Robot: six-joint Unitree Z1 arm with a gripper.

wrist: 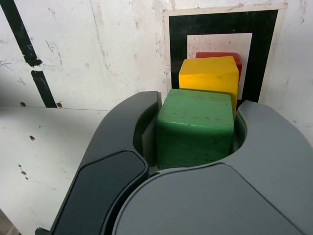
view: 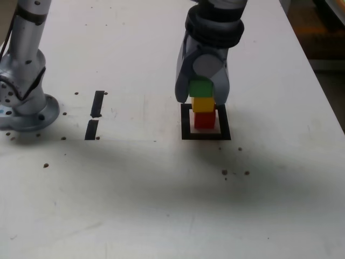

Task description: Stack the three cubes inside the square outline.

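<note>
Inside the square outline [view: 186, 127] [wrist: 178, 49] stands a red cube [view: 204, 120] [wrist: 235, 58] with a yellow cube [view: 203, 104] [wrist: 209, 76] on top of it. The green cube [view: 201, 87] [wrist: 194, 127] rests on the yellow one, slightly offset from it in the wrist view. My gripper [view: 201, 96] [wrist: 198, 105] comes down from above, and its two grey jaws are shut on the sides of the green cube. Most of the red cube is hidden in the wrist view.
Two short black bars [view: 98, 103] [view: 91, 129] lie on the white table to the exterior view's left of the outline. The arm's grey base [view: 24, 105] stands at the far left. The table's edge [view: 323, 91] runs down the right. Small dark holes dot the surface.
</note>
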